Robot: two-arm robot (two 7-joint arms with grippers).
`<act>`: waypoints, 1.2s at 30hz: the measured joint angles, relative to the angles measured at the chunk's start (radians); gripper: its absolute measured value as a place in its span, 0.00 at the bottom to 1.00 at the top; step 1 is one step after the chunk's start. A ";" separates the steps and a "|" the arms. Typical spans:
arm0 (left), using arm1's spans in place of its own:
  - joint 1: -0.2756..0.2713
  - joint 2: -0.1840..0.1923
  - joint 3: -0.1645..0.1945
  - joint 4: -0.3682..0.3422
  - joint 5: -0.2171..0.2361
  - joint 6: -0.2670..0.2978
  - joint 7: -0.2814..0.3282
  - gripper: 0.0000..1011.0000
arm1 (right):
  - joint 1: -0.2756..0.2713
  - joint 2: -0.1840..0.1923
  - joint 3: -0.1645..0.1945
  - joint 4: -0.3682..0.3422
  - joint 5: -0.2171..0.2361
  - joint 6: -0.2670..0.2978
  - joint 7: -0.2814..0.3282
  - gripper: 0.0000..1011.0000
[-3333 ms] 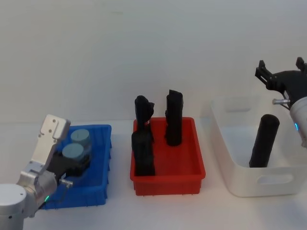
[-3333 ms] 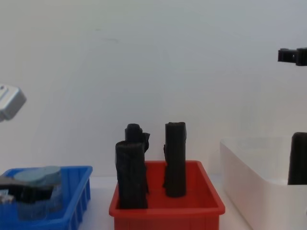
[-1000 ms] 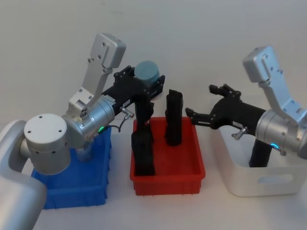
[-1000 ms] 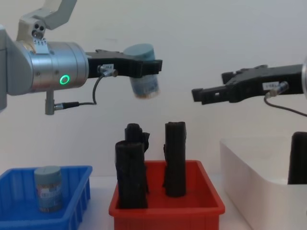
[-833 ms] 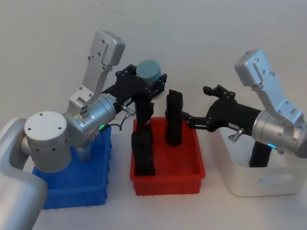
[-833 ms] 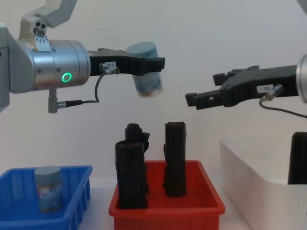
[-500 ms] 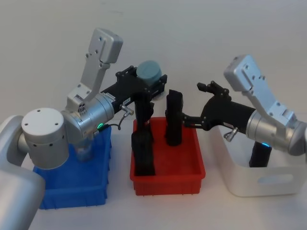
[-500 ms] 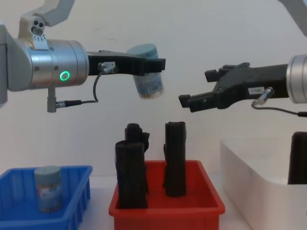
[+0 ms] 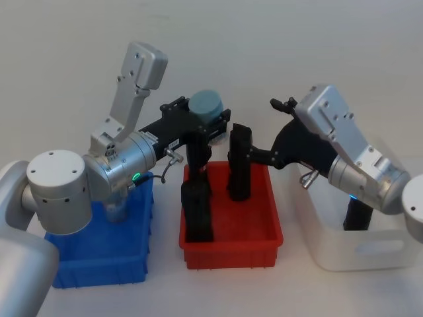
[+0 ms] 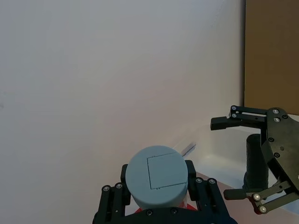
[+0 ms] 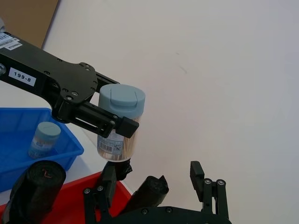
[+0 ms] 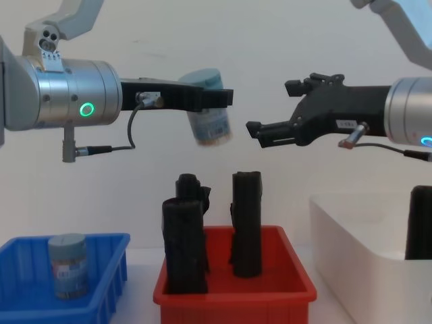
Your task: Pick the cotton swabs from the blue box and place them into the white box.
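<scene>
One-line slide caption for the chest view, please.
Left end effector holds a cotton swab jar above the red bin, open right end effector opposite.

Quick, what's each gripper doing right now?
Left gripper: shut on a swab jar, high above the red bin.
Right gripper: open, empty, level with the jar and facing it.

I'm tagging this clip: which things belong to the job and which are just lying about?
Job: held cotton swab jar, second jar, blue box, white box, left end effector, right end effector.
Lying about: red box, black rolls.
</scene>
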 joint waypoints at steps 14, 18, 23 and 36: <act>0.011 -0.004 0.006 -0.018 -0.005 -0.033 0.053 0.67 | -0.001 -0.011 -0.023 0.004 -0.014 0.043 -0.002 0.99; 0.017 -0.004 0.006 -0.026 -0.008 -0.044 0.081 0.67 | -0.002 -0.013 -0.028 0.002 -0.013 0.064 0.000 0.99; 0.027 -0.003 0.006 -0.035 -0.013 -0.052 0.109 0.67 | -0.005 -0.017 -0.033 -0.003 -0.003 0.079 -0.010 0.99; 0.047 0.002 0.009 -0.052 -0.030 -0.059 0.124 0.67 | -0.018 -0.027 -0.046 -0.019 0.025 0.074 -0.059 0.99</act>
